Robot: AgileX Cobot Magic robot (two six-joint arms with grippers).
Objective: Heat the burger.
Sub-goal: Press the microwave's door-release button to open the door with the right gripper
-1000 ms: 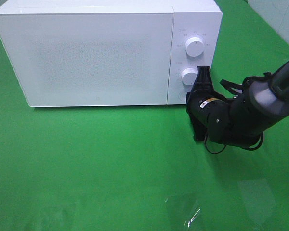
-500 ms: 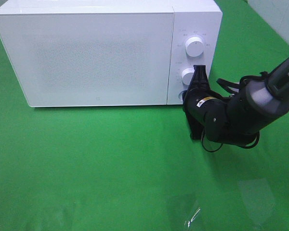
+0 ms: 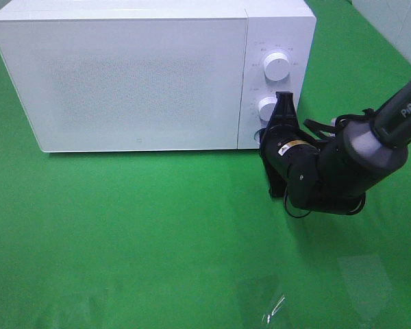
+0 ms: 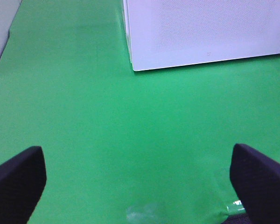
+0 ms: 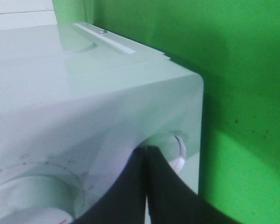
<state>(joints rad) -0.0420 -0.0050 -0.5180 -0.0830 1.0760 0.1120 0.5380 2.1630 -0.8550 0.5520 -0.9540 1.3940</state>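
microwave (image 3: 137, 75): at the bench's (image 3: 123, 240) back
knobs (image 3: 276, 66): stacked on its right panel
right jaws: just beside the lower knob (image 3: 266, 107)

high camera looks down on microwave (image 3: 123, 75); wrist cameras share it, right nearest.

We take this for a robotics lab set up as a mock kitchen: a white microwave (image 3: 123, 82) stands on a surface (image 3: 123, 240) draped in bright green cloth, with a black robot arm (image 3: 342, 164) marked "PiPER" beside it.
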